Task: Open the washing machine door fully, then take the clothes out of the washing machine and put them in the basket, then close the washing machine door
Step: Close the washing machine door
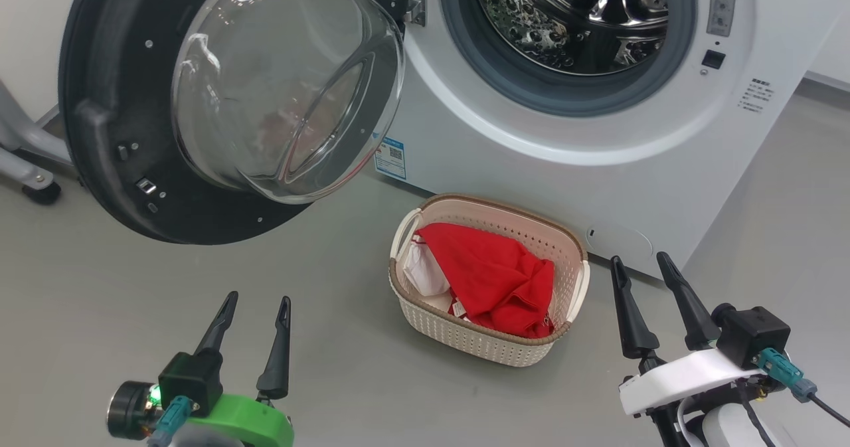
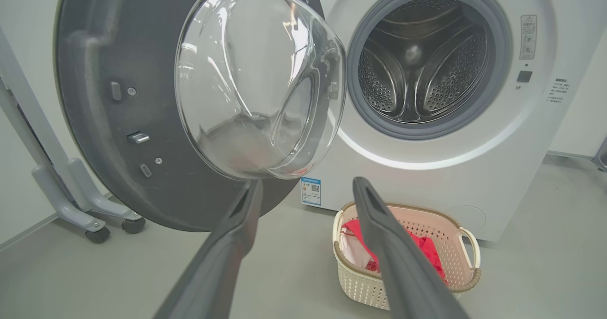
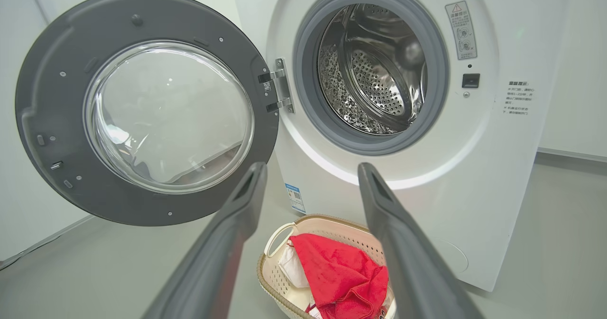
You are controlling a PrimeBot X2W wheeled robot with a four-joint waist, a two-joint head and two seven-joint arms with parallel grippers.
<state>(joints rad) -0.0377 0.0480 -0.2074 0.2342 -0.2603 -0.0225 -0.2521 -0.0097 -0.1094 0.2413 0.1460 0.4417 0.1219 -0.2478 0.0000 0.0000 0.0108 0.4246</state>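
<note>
Floor [image 1: 133, 301] smooth grey under basket [image 1: 488, 202] and washing machine [image 1: 531, 168], wall [image 1: 26, 28] pale.

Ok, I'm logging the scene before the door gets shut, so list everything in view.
washer: one, white, behind the basket
door: one, black rim and clear glass, swung open left of the opening
drum: one, steel, no clothes visible inside
basket: one, cream with brown rim, on the floor before the washer
clothes: red on top, white beside it, in the basket; count unclear
label: one, blue, low on the washer front
flap: one, round, white, washer's lower right
stand: one, grey, on castors, behind the door
left jaws: dark, open, empty, head view's lower left
right jaws: dark, open, empty, lower right
</note>
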